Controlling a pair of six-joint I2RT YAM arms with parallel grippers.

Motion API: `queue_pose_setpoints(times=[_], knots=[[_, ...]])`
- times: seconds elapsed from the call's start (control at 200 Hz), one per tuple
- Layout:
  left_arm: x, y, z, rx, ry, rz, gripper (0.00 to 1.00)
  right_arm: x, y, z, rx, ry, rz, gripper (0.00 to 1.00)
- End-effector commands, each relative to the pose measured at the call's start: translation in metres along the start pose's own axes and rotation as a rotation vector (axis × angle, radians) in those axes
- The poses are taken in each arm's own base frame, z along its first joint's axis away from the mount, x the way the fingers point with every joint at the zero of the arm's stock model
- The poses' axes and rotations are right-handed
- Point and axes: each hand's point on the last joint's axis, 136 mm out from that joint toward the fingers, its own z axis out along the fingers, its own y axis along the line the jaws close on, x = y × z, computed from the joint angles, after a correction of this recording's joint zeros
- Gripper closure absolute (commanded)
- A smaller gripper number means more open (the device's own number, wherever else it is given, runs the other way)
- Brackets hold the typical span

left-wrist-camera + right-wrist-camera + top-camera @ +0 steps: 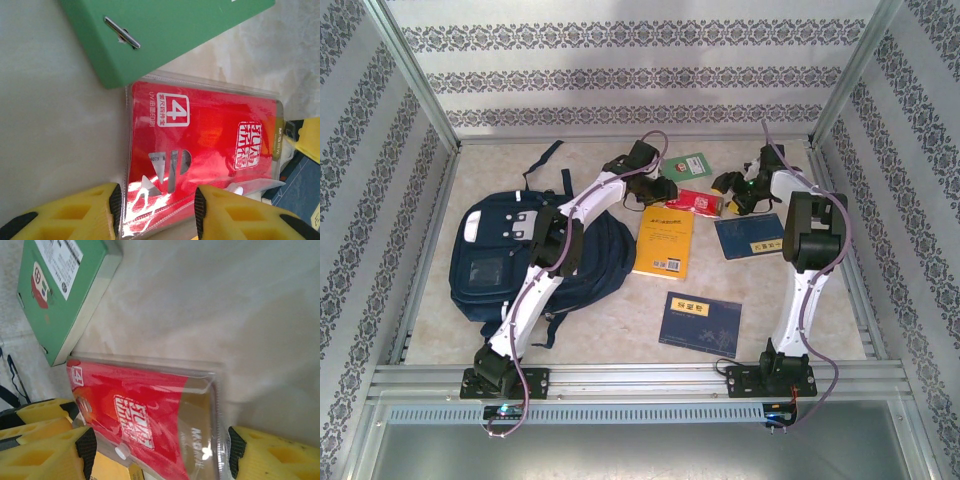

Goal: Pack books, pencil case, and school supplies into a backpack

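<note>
both arms' jaws straddle red packet (200,150)

I operate in a robotics test cell, not a lived-in room. An aluminium frame (417,80) of extruded posts boxes in the workspace to either side of the left gripper (157,212) and right gripper (157,452). Patterned wall panels (640,70) close it off beyond them. A marbled tabletop (610,320) lies beneath them. Behind them, the arm bases (495,380) bolt to a slotted rail (640,378).
</note>
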Motion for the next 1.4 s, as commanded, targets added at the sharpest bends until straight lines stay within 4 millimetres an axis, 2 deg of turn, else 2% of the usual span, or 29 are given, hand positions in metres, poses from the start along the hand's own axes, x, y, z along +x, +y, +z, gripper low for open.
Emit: queue_pose_setpoints(times=[0.0, 0.19, 0.405, 0.575, 0.685, 0.789, 0.879, 0.999, 1.084, 1.224, 1.349, 1.394], knots=[[0.007, -0.004, 0.015, 0.034, 0.023, -0.008, 0.57, 0.007, 0.011, 0.006, -0.067, 0.041, -0.023, 0.3], [0.016, 0.0, 0.022, 0.041, 0.054, -0.02, 0.61, 0.012, 0.032, 0.013, -0.195, 0.08, -0.014, 0.32], [0.02, 0.002, 0.024, 0.045, 0.071, -0.025, 0.63, 0.022, 0.043, 0.026, -0.218, 0.118, -0.032, 0.35], [0.013, -0.005, 0.013, 0.05, 0.057, -0.016, 0.64, 0.018, 0.038, 0.025, -0.178, 0.071, -0.029, 0.51], [0.003, -0.015, -0.003, 0.065, 0.032, -0.007, 0.64, 0.013, 0.038, 0.02, -0.166, 0.034, -0.027, 0.68], [-0.011, -0.028, -0.028, 0.08, -0.004, 0.008, 0.59, 0.009, 0.043, 0.013, -0.159, 0.0, -0.034, 0.79], [-0.025, -0.044, -0.059, 0.093, -0.043, 0.027, 0.53, 0.006, 0.05, 0.005, -0.166, -0.029, -0.04, 0.84], [-0.039, -0.064, -0.11, 0.092, -0.1, 0.049, 0.46, 0.005, 0.06, -0.007, -0.19, -0.073, -0.042, 0.88], [-0.042, -0.076, -0.147, 0.081, -0.138, 0.062, 0.43, 0.005, 0.068, -0.02, -0.194, -0.115, -0.042, 0.94], [-0.032, -0.087, -0.207, 0.042, -0.192, 0.093, 0.41, 0.01, 0.086, -0.043, -0.204, -0.191, -0.044, 0.94], [-0.013, -0.081, -0.253, -0.012, -0.237, 0.104, 0.4, 0.022, 0.108, -0.058, -0.19, -0.236, -0.087, 0.94], [-0.004, -0.071, -0.266, -0.05, -0.246, 0.092, 0.4, 0.03, 0.12, -0.065, -0.192, -0.252, -0.12, 0.94]])
